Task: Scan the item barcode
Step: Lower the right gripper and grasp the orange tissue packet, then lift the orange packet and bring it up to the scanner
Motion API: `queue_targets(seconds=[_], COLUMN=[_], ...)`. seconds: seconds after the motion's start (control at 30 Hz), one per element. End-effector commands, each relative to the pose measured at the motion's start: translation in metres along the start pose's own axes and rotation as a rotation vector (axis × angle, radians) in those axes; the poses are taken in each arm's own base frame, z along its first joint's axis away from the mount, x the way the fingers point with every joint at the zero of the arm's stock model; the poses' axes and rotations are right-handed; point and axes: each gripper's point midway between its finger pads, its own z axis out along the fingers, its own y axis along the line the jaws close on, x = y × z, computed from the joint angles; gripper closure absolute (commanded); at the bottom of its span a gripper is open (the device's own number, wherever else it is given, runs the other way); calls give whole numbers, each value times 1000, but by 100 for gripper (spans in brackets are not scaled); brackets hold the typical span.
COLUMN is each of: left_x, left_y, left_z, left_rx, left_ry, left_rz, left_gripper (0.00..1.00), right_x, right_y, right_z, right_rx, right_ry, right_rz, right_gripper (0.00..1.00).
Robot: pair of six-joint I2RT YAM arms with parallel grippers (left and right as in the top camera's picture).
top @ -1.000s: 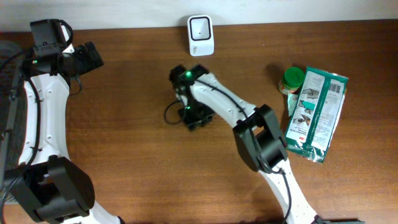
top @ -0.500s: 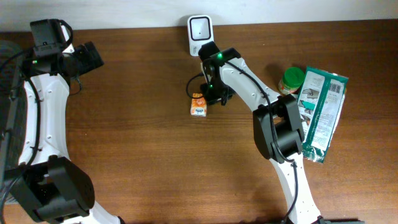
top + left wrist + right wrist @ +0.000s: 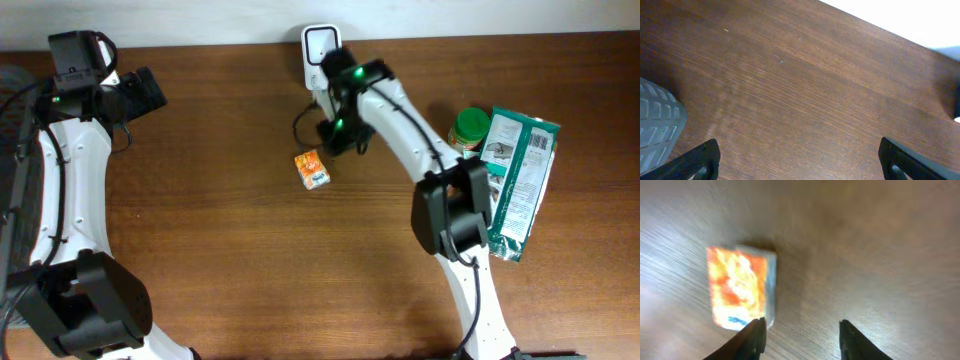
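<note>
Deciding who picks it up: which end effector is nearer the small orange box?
Right. The right end effector hangs just beside the orange box; the left end effector is far off toward the table's left side.

Orange packet (image 3: 312, 169) released onto table (image 3: 200, 230), right jaws opened

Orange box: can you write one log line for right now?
right gripper: open, empty | orange box: on table, not held | left gripper: open, empty | scanner: at back edge
</note>
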Motion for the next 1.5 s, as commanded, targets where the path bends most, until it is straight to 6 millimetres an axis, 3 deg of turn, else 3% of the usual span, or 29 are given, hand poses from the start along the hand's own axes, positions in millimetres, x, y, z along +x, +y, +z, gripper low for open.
queue_targets(seconds=[0.0, 0.3, 0.5, 0.63, 0.8, 0.9, 1.03, 1.13, 1.2, 1.33, 1.47], left_x=[-7, -7, -7, -7, -7, -7, -7, -7, -7, -7, -7], left_y=[0, 0, 0, 0, 0, 0, 0, 0, 0, 0, 0], left_z=[-6, -6, -6, -6, -6, -6, -6, -6, -6, -6, -6], left_rx=[0, 0, 0, 0, 0, 0, 0, 0, 0, 0, 0], left_ry=[-21, -21, -21, -21, -21, -21, -21, -21, -21, -21, -21], left_rz=[8, 8, 8, 8, 8, 8, 8, 8, 8, 8, 8], left_gripper=[1, 1, 1, 1, 1, 1, 1, 1, 1, 1, 0], right_x=[-4, 26, 31, 35, 37, 35, 21, 3, -6, -10, -8], right_y=[20, 35, 39, 39, 38, 48, 76, 91, 87, 79, 73], right_z=[-26, 25, 51, 60, 61, 55, 5, -59, -104, -165, -198], right_rx=[-122, -223, -243, -243, -243, -299, -538, -766, -884, -1080, -1198], right_ry=[-34, 70, 70, 79, 84, 84, 33, -93, -183, -318, -388], right_rz=[-17, 13, 37, 53, 81, 85, 68, 19, 23, 5, 5], right_gripper=[50, 50, 52, 64, 96, 96, 96, 96, 96, 96, 96])
